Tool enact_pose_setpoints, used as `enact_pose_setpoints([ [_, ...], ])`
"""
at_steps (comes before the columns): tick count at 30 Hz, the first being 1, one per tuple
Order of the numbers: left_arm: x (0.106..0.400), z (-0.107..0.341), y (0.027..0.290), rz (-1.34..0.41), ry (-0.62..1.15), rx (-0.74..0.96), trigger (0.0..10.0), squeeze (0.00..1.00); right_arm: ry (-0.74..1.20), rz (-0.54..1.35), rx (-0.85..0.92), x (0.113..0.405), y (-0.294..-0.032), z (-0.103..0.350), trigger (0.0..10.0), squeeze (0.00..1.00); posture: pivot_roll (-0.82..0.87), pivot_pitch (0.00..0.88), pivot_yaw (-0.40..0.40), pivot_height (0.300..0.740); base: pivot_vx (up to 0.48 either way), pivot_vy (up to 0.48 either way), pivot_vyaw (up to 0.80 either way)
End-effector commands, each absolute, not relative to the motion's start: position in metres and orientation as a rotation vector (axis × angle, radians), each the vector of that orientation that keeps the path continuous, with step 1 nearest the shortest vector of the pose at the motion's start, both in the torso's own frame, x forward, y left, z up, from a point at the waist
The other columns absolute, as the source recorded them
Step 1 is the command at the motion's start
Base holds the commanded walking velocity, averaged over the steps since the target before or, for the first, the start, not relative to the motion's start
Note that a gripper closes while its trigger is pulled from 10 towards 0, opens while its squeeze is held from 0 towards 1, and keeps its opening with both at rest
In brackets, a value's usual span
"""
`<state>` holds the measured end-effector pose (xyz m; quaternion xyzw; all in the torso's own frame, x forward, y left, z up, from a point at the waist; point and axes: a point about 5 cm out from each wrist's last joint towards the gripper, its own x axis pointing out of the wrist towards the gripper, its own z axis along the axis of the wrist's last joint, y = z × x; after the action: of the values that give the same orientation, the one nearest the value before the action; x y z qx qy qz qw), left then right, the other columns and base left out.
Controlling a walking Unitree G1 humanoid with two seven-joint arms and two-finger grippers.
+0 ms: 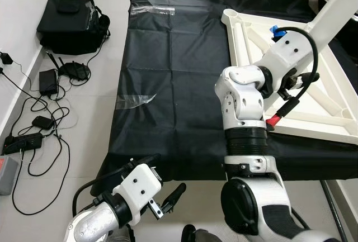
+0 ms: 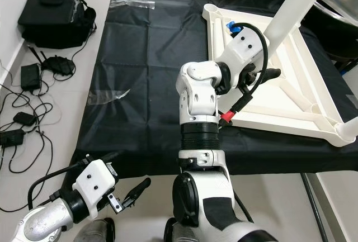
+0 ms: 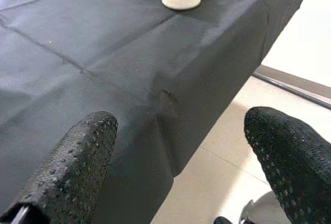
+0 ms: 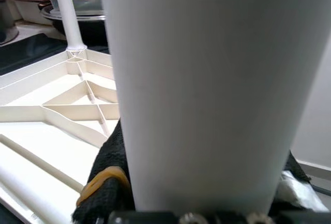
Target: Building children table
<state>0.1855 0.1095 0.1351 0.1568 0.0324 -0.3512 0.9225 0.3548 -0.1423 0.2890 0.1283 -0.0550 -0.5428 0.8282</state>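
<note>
A cream children's table top (image 1: 319, 124) lies upside down on a black cloth (image 1: 173, 85), ribs facing up, with an empty leg socket (image 1: 230, 14) at its far left corner. My right gripper (image 1: 306, 63) is over the table top, shut on a white table leg (image 1: 335, 7) that slants up to the right. In the right wrist view the leg (image 4: 207, 79) stands between the black fingers (image 4: 111, 167), and another white leg (image 4: 64, 12) stands upright in a far corner. My left gripper (image 1: 162, 178) is open at the cloth's front edge, with nothing between its fingers (image 3: 77, 167).
A black bag (image 1: 70, 21) and a tangle of cables and chargers (image 1: 39, 113) lie on the tiled floor to the left. Strips of clear tape (image 1: 137, 99) stick to the cloth. A metal bar (image 1: 335, 208) runs along the floor at the front right.
</note>
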Motion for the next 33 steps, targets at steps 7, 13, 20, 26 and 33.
enact_pose_setpoints([
  [7, 0.183, 0.128, 0.108, -0.73, 0.098, 0.313, 10.0, 0.0, -0.243, -1.055, 0.321, 0.351, -0.147, 0.326, 10.0, 0.0, 0.15, 0.256, -0.107, 0.74, 0.0, 0.0, 0.0],
  [13, 0.184, 0.127, 0.108, -0.728, 0.095, 0.312, 10.0, 0.0, -0.425, -0.857, 0.363, 0.341, -0.14, 0.36, 10.0, 0.0, 0.14, 0.236, -0.103, 0.74, 0.0, 0.0, 0.0],
  [20, 0.186, 0.126, 0.106, -0.731, 0.09, 0.314, 10.0, 0.0, -0.554, -0.552, 0.365, 0.333, -0.131, 0.387, 10.0, 0.0, 0.14, 0.22, -0.099, 0.74, 0.0, 0.0, 0.0],
  [26, 0.191, 0.129, 0.105, -0.717, 0.068, 0.315, 10.0, 0.0, -0.629, -0.3, 0.266, 0.335, -0.121, 0.401, 10.0, 0.0, 0.14, 0.199, -0.098, 0.74, 0.0, 0.0, 0.0],
  [33, 0.2, 0.136, 0.103, -0.642, 0.021, 0.265, 10.0, 0.0, -0.653, 0.071, 0.132, 0.336, -0.115, 0.378, 10.0, 0.0, 0.13, 0.177, -0.095, 0.74, 0.0, 0.0, 0.0],
])
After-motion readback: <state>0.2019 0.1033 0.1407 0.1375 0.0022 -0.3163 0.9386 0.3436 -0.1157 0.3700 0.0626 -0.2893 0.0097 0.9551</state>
